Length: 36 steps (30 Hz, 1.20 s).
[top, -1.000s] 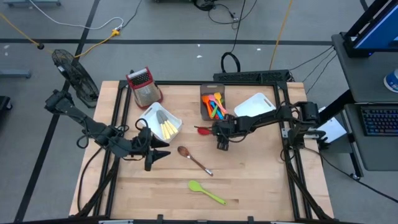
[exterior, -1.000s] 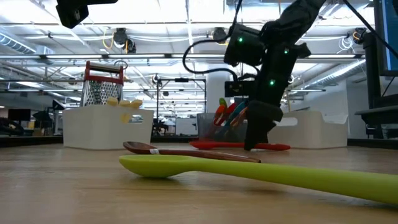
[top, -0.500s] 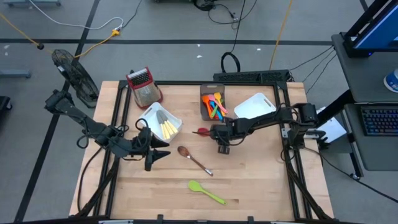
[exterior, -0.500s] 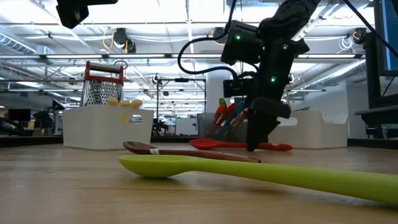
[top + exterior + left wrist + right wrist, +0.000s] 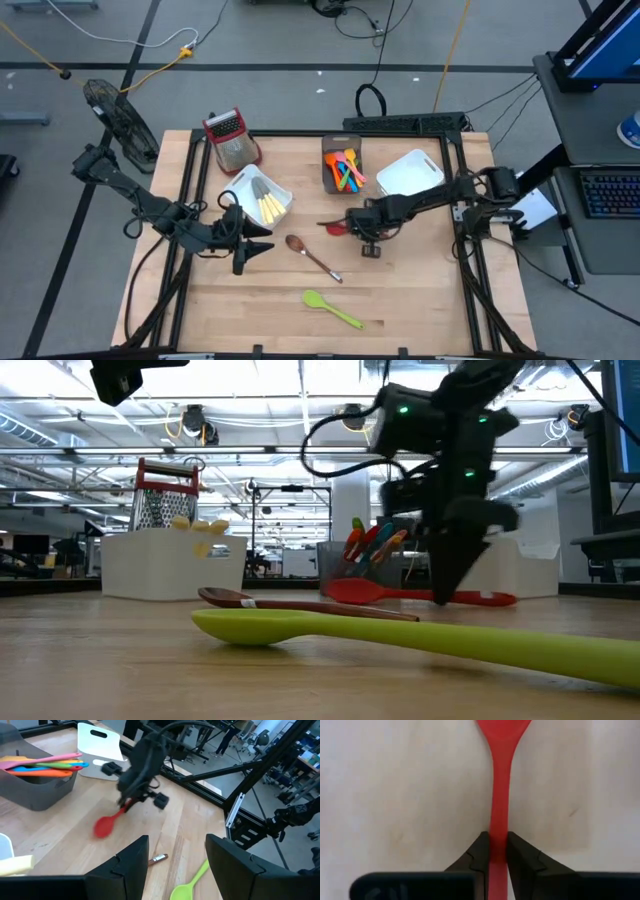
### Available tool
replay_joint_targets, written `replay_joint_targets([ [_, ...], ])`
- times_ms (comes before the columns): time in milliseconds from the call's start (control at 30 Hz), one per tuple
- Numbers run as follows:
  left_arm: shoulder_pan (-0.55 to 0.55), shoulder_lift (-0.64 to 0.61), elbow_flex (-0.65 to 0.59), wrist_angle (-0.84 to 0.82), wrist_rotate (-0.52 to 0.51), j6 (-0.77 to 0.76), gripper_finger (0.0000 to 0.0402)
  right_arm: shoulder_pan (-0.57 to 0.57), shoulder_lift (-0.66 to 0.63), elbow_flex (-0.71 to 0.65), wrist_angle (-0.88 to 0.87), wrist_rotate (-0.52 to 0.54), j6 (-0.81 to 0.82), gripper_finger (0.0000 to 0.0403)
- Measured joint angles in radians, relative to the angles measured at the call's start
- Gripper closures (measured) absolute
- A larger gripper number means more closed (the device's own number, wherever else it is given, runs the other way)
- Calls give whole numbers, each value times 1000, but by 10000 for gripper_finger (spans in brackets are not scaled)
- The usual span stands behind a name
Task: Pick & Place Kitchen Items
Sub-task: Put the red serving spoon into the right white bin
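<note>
With our right gripper (image 5: 498,851) pinched on the handle of the red spoon (image 5: 336,227), we hold it at the counter (image 5: 420,290) surface near the middle, just in front of the dark grey bin (image 5: 331,176). Our left gripper (image 5: 258,246) waits at the left with fingers partly open, holding nothing.

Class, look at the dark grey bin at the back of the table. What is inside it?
The dark grey bin holds a bundle of plastic utensils in orange, pink, blue and yellow, lying together. Their lower parts and the bin's floor are covered, so an exact count cannot be made.
</note>
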Motion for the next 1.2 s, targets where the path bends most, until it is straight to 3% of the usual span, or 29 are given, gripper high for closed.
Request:
replay_joint_targets([
  [167,0,0,0,-1,0,16,201,25,-111,-8,-49,-97,37,371],
  [367,0,0,0,-2,-1,65,201,18,-225,-8,-60,-121,184,384],
  [767,3,0,0,-9,-26,154,201,-8,-436,-5,92,-287,830,386],
  [1067,28,-7,0,-136,-59,157,201,-64,-558,-6,77,-281,1102,386],
  [1200,64,-64,0,-213,-65,194,201,-69,-606,-6,31,-187,1207,386],
])
